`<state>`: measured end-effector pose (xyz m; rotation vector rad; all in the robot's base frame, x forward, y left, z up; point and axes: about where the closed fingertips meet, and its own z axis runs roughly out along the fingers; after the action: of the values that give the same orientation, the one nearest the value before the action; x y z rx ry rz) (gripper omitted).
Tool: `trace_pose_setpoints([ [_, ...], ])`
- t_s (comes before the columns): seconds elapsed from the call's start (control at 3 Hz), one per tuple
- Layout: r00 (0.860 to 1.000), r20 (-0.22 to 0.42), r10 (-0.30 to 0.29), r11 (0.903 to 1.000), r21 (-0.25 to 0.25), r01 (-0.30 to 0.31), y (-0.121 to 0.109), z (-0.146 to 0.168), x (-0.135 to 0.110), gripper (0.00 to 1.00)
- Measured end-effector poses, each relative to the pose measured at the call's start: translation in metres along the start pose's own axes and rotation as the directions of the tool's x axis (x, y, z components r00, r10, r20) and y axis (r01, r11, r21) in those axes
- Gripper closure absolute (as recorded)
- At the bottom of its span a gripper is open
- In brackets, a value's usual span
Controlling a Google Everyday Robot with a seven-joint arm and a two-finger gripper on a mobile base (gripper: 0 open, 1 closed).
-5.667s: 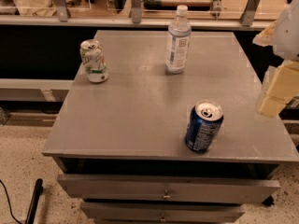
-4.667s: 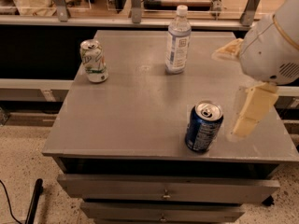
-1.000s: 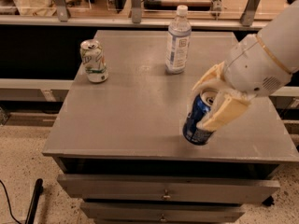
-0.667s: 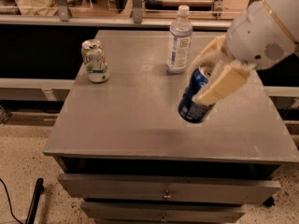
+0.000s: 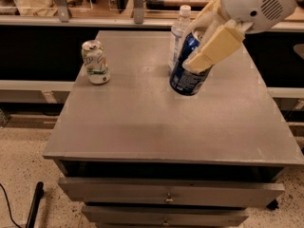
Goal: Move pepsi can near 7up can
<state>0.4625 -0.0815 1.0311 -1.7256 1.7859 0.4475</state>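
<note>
gripper (image 5: 191, 49) right of centre over the table, clamped on pepsi can (image 5: 184, 80). Cream, blocky, matte fingers (image 5: 214, 45): one across the can's front, the other behind its rim. Can is a dark blue glossy cylinder, tilted, top leaning right; top mostly hidden by the fingers. Its base is off the table. Rounded white arm housing (image 5: 254, 3) with a grille, cut off at the top edge. Clear plastic bottle (image 5: 176, 31) just behind, lower part hidden. 7up can (image 5: 96, 62) upright, dented, far-left, well apart. Flat grey table (image 5: 142, 122), drawers (image 5: 166, 194) beneath.
</note>
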Motion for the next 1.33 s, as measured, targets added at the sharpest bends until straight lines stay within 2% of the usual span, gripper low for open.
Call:
trace_pose_setpoints([
  [0.33,0.999,0.011,0.031,0.9995,0.002,-0.031,-0.016,0.022,-0.004,1.0],
  [1.0,0.989,0.095,0.113,0.9931,0.019,-0.116,-0.066,0.085,-0.002,1.0],
  [1.33,0.984,0.119,0.136,0.9902,0.018,-0.139,-0.08,0.11,-0.001,1.0],
])
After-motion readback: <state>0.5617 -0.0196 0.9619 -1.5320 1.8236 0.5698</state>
